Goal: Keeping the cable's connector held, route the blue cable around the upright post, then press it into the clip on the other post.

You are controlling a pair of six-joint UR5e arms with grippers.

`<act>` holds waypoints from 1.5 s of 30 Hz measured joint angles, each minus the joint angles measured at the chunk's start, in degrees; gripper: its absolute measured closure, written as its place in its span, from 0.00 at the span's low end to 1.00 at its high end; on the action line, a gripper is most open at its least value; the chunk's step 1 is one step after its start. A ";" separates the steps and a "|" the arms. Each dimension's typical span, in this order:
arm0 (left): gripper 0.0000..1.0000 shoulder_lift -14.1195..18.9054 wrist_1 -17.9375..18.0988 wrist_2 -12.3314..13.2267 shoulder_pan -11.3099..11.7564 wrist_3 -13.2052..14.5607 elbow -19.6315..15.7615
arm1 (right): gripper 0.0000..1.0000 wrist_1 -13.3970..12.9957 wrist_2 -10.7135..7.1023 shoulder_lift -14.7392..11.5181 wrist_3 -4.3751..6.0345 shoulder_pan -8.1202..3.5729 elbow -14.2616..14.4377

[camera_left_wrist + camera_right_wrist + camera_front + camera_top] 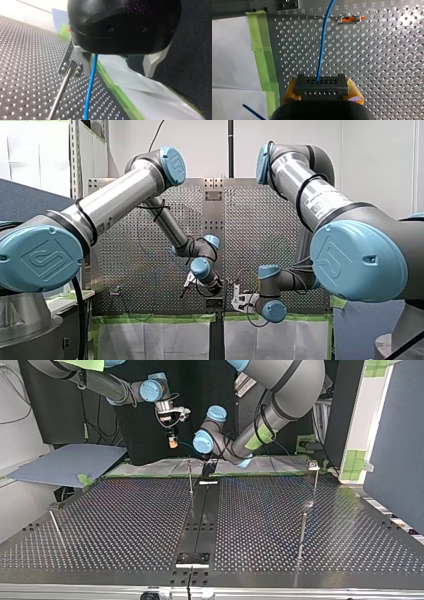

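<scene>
Here, numerals (pixel 373 4) (apparently 22–28) line the table (pixel 387 62) edge; my right gripper (pixel 322 88) clamps the connector (pixel 322 83); my left gripper (pixel 118 63) gapes wide, blue cable (pixel 90 85) beside one finger (pixel 85 62).

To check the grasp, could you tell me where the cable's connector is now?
In the right wrist view, the connector sits between my right gripper's yellow pads, blue cable leading ahead.

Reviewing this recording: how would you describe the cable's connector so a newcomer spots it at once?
In the right wrist view, find the perforated table, then my right claw near the green tape. Between the claw's yellow pads sits the connector: a black rectangular block with rows of small holes, the only thing here that the blue cable runs out of.
</scene>
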 joint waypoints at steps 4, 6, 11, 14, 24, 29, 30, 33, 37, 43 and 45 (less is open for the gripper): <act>0.01 0.00 0.62 -1.70 -0.01 -0.01 0.00 | 1.00 0.02 0.00 0.00 0.00 -0.02 0.01; 0.01 0.01 0.80 -2.59 -0.05 0.01 0.00 | 1.00 0.02 0.00 0.00 0.00 -0.03 0.01; 0.27 0.00 0.95 -3.90 -0.14 0.08 0.00 | 1.00 0.03 0.00 0.00 -0.01 -0.04 0.00; 0.51 0.01 1.24 -4.76 -0.21 0.05 0.00 | 1.00 0.03 0.00 0.00 -0.08 -0.04 0.01; 1.00 0.00 2.22 -5.53 -0.36 0.14 0.00 | 1.00 0.10 0.00 0.00 -0.31 -0.01 0.01; 1.00 0.01 2.56 -6.18 -0.48 0.04 0.00 | 1.00 0.11 0.00 0.00 -0.37 -0.02 0.01; 1.00 0.01 2.60 -6.23 -0.51 0.01 0.00 | 1.00 0.12 0.00 0.00 -0.39 -0.04 0.01; 1.00 0.00 2.60 -6.27 -0.59 -0.02 -0.01 | 1.00 0.11 0.00 0.00 -0.42 -0.15 0.01; 1.00 0.00 2.55 -6.53 -0.66 -0.02 -0.01 | 1.00 0.11 0.00 -0.01 -0.43 -0.49 -0.07; 1.00 -0.01 2.83 -7.63 -0.91 -0.12 -0.01 | 1.00 0.37 0.03 -0.03 -0.95 -1.06 -0.92; 1.00 -0.01 3.04 -8.04 -1.00 -0.29 -0.01 | 1.00 0.78 0.07 -0.05 -1.45 -1.16 -1.25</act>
